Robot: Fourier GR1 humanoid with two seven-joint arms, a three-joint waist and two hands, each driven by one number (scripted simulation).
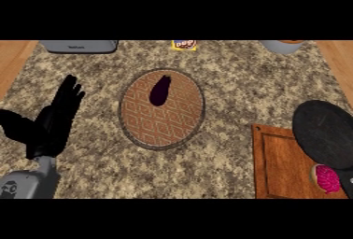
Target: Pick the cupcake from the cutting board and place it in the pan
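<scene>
A pink cupcake (327, 179) lies at the lower right, over the right edge of the wooden cutting board (279, 163). Just behind it the black round pan (322, 133) overlaps the board's far right corner. The pan's dark handle shows at the view's right edge, right against the cupcake; my right hand is out of view. My left hand (53, 122) rests open at the left of the counter, fingers pointing up, far from the board.
A round brown patterned mat (163, 122) with a dark purple eggplant (160, 90) lies mid-counter. Along the back edge are a grey toaster (78, 45), a yellow packet (184, 45) and a grey bowl (283, 46).
</scene>
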